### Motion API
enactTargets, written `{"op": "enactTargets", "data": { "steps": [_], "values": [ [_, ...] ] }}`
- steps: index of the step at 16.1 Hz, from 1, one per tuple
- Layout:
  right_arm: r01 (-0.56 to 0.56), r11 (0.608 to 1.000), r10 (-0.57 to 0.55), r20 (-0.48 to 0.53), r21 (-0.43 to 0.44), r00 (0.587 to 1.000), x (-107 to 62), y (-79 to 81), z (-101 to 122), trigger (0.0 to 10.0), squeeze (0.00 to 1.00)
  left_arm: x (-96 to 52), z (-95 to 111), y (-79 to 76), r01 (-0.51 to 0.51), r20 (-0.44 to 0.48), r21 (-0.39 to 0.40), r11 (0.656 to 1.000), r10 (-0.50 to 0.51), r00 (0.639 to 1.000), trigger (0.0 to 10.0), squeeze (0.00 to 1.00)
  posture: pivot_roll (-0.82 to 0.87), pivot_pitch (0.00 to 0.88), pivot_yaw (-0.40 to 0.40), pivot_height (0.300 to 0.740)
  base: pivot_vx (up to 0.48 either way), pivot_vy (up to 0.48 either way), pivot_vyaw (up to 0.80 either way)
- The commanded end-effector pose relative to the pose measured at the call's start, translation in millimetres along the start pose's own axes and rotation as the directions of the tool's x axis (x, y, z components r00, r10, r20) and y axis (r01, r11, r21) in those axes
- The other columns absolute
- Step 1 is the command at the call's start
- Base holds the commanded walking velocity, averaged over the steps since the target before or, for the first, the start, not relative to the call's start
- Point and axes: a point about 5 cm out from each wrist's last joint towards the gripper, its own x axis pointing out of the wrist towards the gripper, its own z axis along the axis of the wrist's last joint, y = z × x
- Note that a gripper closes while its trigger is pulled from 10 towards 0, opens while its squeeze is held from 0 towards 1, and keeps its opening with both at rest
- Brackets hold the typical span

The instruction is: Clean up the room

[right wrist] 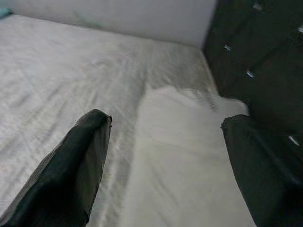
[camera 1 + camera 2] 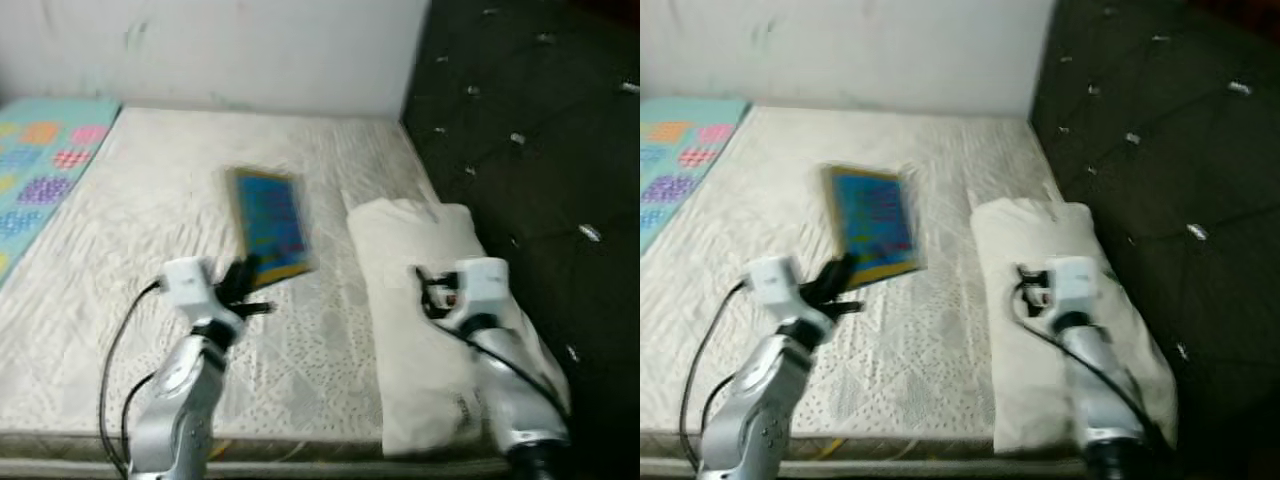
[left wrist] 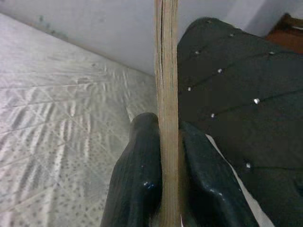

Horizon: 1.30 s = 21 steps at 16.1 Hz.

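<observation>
A blue book with a colourful cover (image 2: 270, 222) hangs above the cream mattress (image 2: 150, 200), held by its near edge. My left gripper (image 2: 243, 283) is shut on it; in the left wrist view the book's page edge (image 3: 166, 94) stands between the two black fingers (image 3: 137, 175). My right gripper (image 2: 428, 290) hovers open over a folded white pillow (image 2: 420, 250) at the mattress's right side. In the right wrist view its fingers (image 1: 75, 165) stand wide apart with the pillow (image 1: 184, 156) between and below them.
A dark tufted headboard (image 2: 530, 130) runs along the right of the bed. A white wall (image 2: 230, 50) stands behind the bed. A patterned turquoise blanket (image 2: 40, 160) lies at the far left. The mattress's front edge (image 2: 300, 440) is just below my arms.
</observation>
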Motion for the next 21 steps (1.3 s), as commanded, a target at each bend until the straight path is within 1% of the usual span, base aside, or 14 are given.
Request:
{"op": "enactTargets", "data": {
  "steps": [1,6,21],
  "values": [
    [-0.039,0.999,0.038,0.028,0.016,0.999,4.0,14.1,7.2,10.0,0.00,-4.4,8.0,8.4,-0.061,0.048,-0.010,0.998,0.062,0.997,10.0,0.00,-0.05,0.000,-0.042,0.740,0.000,0.000,0.00],
    [-0.024,1.000,0.024,0.022,0.009,0.999,2.6,9.9,5.9,10.0,0.00,-5.7,8.0,8.1,-0.055,0.047,-0.021,0.998,0.056,0.997,10.0,0.00,-0.05,0.000,-0.038,0.740,0.000,0.000,0.00],
    [-0.024,1.000,0.024,0.022,0.009,0.999,2.6,9.9,5.9,10.0,0.00,-5.7,8.0,8.1,-0.055,0.047,-0.021,0.998,0.056,0.997,10.0,0.00,-0.05,0.000,-0.038,0.740,0.000,0.000,0.00]
  ]
}}
